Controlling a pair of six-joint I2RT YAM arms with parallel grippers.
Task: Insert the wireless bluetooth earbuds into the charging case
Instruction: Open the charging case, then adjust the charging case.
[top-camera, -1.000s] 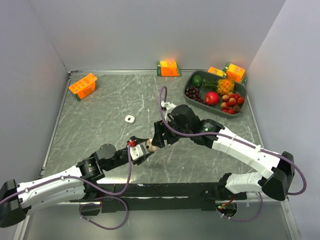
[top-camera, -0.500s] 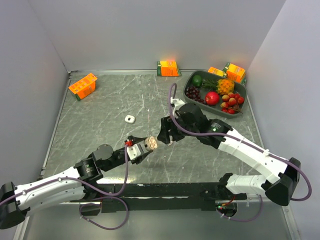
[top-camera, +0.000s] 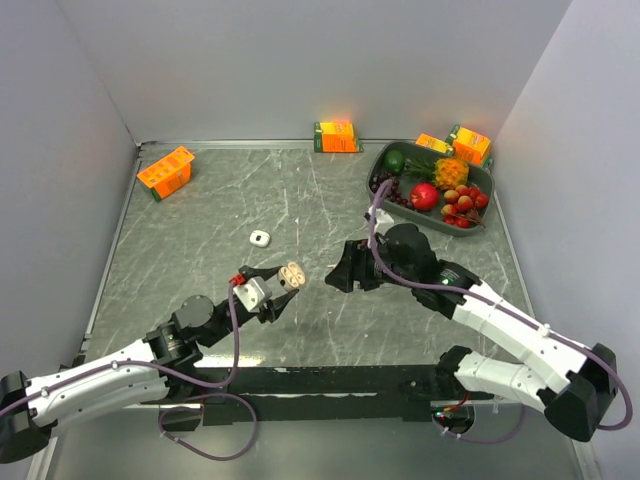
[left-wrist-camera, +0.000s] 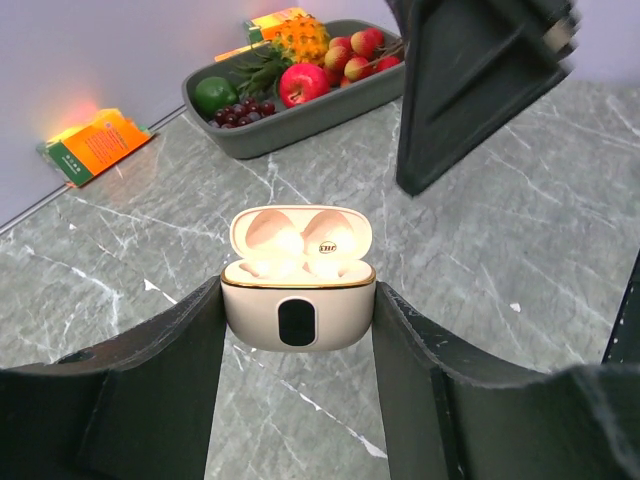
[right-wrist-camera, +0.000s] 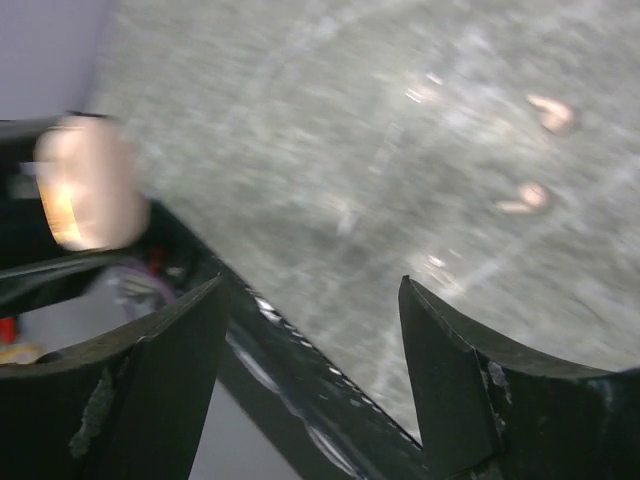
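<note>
Right gripper (top-camera: 340, 278) has backed off to the right since a second ago, and the left gripper (left-wrist-camera: 298, 290) has pulled the charging case (top-camera: 291, 274) slightly back, so they're now apart. The left one is part closed, clamped on the case's sides. The right one hangs wide with nothing in it.

The lid's flipped open and the slots in the base look empty. There's a tiny logo inside the lid, too small to read. Same goes for the print on the orange carton (top-camera: 165, 171).

Two earbuds lie loose on the table (top-camera: 200, 230). A second small white case (top-camera: 260, 238) lies off to the left, and the fruit tray (left-wrist-camera: 300, 128) is in the far right corner.

grey tray (left-wrist-camera: 300, 124) of fruit (top-camera: 424, 196) far right; orange cartons (top-camera: 165, 171) near the back
</note>
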